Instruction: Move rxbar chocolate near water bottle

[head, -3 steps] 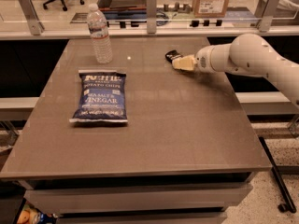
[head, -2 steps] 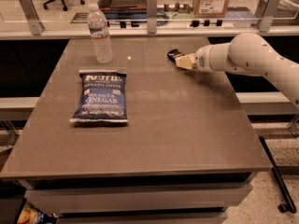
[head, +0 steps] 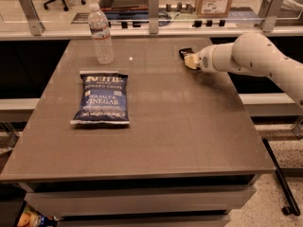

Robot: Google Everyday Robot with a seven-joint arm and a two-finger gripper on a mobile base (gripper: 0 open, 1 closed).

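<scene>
The rxbar chocolate (head: pixel 185 53) is a small black wrapper at the far right of the table, sitting at the tip of my gripper (head: pixel 190 59). The gripper reaches in from the right on a white arm (head: pixel 251 56) and appears shut on the bar, holding it just above the tabletop. The water bottle (head: pixel 101 34), clear with a white cap and a white-and-red label, stands upright at the far left of the table, well away from the bar.
A large blue chip bag (head: pixel 101 98) lies flat on the left half of the brown table (head: pixel 180 126). A glass-and-post rail (head: pixel 153 6) runs along the far edge. The table's right edge lies under the arm.
The gripper has closed in place, and the black bar has shifted a little to the right and slightly away from me. The bottle and chip bag have not moved.
</scene>
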